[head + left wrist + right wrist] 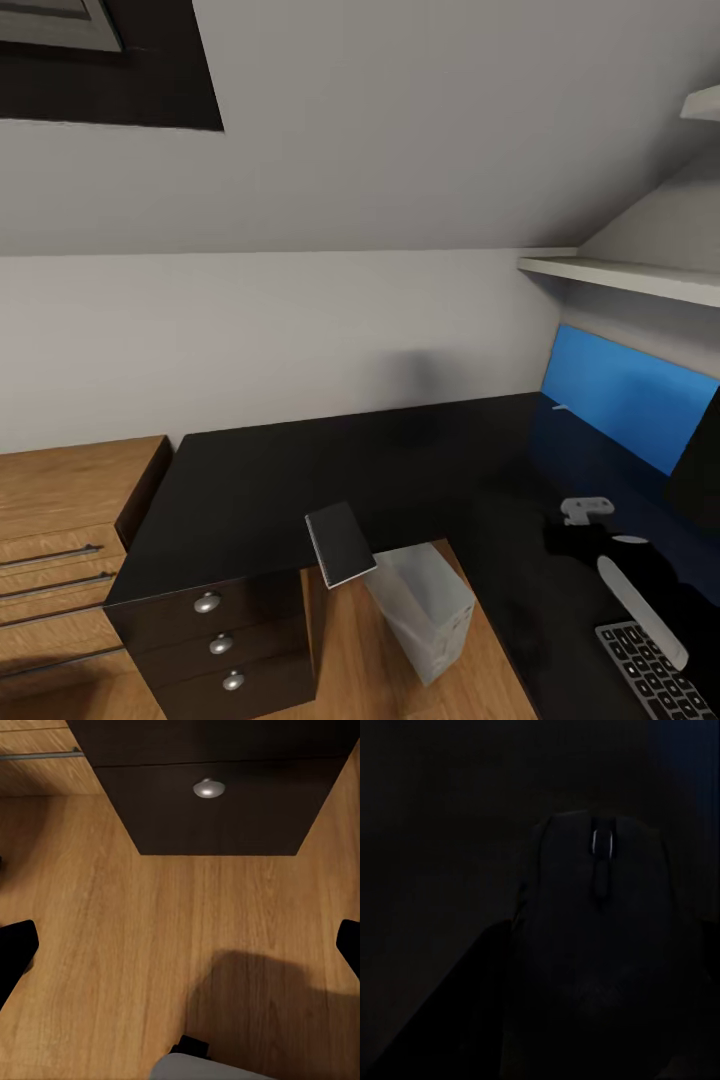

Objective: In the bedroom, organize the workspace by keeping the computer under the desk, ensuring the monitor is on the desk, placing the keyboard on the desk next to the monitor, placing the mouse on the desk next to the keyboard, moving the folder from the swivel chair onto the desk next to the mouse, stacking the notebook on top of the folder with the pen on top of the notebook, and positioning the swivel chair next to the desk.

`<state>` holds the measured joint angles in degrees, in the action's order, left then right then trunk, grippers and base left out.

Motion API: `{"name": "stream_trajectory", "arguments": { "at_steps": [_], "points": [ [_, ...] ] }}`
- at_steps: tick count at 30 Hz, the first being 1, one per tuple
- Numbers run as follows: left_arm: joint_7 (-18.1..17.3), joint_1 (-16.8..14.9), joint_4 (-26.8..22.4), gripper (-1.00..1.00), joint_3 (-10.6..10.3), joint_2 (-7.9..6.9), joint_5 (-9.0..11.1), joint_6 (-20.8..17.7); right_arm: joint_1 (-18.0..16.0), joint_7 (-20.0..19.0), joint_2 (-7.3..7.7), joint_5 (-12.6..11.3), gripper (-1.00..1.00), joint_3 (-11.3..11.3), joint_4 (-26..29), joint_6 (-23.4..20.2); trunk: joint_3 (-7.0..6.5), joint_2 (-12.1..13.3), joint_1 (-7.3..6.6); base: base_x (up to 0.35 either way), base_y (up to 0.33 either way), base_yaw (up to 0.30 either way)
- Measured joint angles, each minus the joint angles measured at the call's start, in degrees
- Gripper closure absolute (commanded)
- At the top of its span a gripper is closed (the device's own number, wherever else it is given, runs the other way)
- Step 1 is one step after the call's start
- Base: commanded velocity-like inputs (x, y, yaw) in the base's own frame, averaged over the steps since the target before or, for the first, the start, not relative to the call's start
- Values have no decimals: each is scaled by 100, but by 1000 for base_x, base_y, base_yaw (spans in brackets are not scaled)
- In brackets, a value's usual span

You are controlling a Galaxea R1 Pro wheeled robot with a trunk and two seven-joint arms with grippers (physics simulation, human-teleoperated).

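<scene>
Mouse (600,937) fills the right wrist view, wheel end pointing away.

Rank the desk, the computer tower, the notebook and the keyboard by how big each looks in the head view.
1. Desk, by far the largest.
2. Computer.
3. Keyboard: clearly bigger in apparent size than the notebook. The keyboard is cut off by the picture's edge and lies nearer the camera.
4. Notebook.
</scene>
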<state>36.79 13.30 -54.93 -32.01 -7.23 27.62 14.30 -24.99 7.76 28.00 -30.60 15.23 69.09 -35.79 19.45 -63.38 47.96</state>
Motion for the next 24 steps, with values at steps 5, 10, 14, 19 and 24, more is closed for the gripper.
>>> {"name": "stream_trajectory", "arguments": {
  "at_steps": [5, 10, 14, 19, 24],
  "points": [
    [0, 0, 0, -100, -1, 0, 0, 0, 1, -5, -3, 265, 100, 7, -67, 98, 0, 0, 0, 0, 0, 0],
    [-1, 0, 0, -100, 0, 3, 0, 0, -1, -18, -8, 487, 100, -1, -548, 384, 0, 0, 0, 0, 0, 0],
    [0, -1, 1, -100, -2, 8, 0, 0, -584, -1029, -4, 789, 100, -3, -2690, 1350, -1, 1, 0, 0, 0, 0],
    [4, 0, -57, -100, -1, 9, 1, 7, -1226, -1481, -19, 1089, 100, 0, -4295, 1815, 0, 0, 0, 0, 0, 0],
    [33, 0, -199, -100, -2, 9, 7, 8, -1264, -1490, -34, 1094, 100, 1, -4345, 1774, 17, -39, 21, 0, 0, 0]
  ]
}}
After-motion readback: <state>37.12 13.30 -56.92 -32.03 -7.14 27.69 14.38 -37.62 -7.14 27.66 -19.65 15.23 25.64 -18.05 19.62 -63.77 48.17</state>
